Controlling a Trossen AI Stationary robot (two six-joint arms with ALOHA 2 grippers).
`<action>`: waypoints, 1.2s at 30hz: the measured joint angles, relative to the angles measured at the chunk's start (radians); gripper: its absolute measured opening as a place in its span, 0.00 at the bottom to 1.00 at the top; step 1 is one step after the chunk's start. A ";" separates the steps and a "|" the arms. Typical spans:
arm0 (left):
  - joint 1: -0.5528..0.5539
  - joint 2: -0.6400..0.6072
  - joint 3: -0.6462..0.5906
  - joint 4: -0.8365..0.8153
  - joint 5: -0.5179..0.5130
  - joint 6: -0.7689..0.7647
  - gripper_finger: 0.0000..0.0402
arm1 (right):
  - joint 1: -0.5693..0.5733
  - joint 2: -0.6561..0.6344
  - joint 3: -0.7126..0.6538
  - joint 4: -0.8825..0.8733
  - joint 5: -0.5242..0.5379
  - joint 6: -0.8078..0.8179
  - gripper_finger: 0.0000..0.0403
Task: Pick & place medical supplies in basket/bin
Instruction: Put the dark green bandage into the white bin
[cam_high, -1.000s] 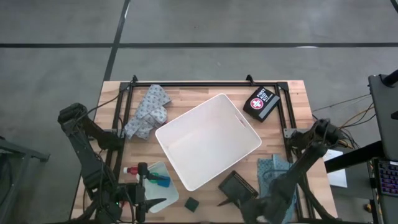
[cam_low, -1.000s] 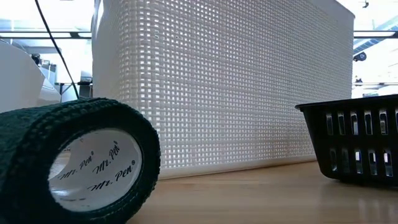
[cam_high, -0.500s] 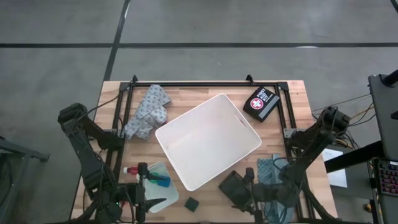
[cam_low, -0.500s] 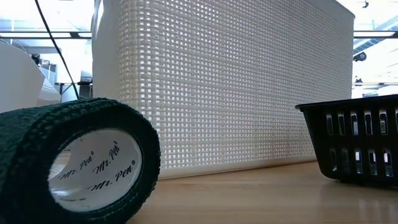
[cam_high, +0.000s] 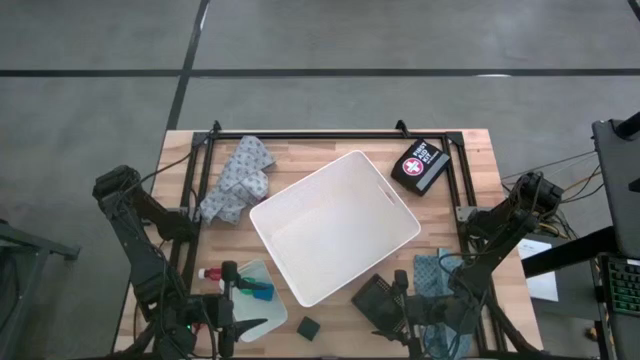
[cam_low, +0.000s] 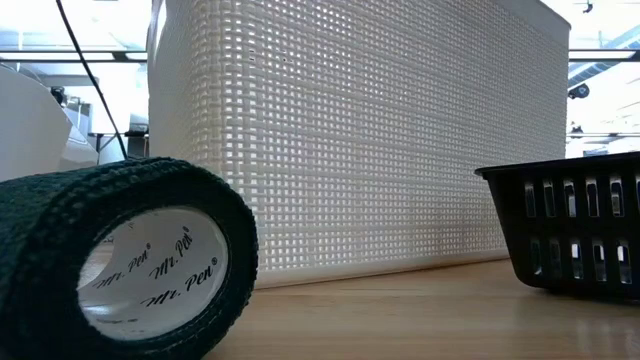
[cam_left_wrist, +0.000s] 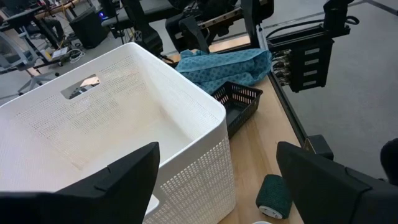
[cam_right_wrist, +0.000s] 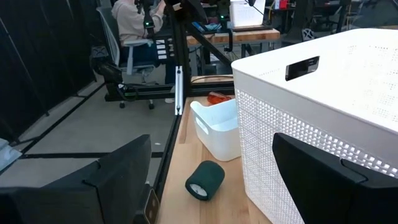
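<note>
High view is showing the empty bin (cam_high: 334, 227) sitting mid-table, both grippers, left (cam_high: 228, 318) and right (cam_high: 400, 318), hanging spread and empty near its front edge, risking clipping its wall reaching for supplies.

Right arm (cam_high: 495, 245) swings its elbow outward past the worktop's right edge; right gripper (cam_high: 398, 312) now lies over the small black basket (cam_high: 378, 297) near the front edge.
</note>
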 joint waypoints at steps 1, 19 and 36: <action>0.000 0.000 0.000 0.000 0.000 0.000 0.82 | 0.000 0.000 0.000 0.000 0.000 0.000 0.82; 0.000 0.000 0.000 0.030 0.034 -0.236 0.82 | 0.000 0.000 0.001 -0.002 0.000 -0.001 0.82; 0.001 -0.006 0.002 0.079 0.078 -0.474 0.82 | 0.000 0.001 0.002 -0.006 0.000 -0.001 0.82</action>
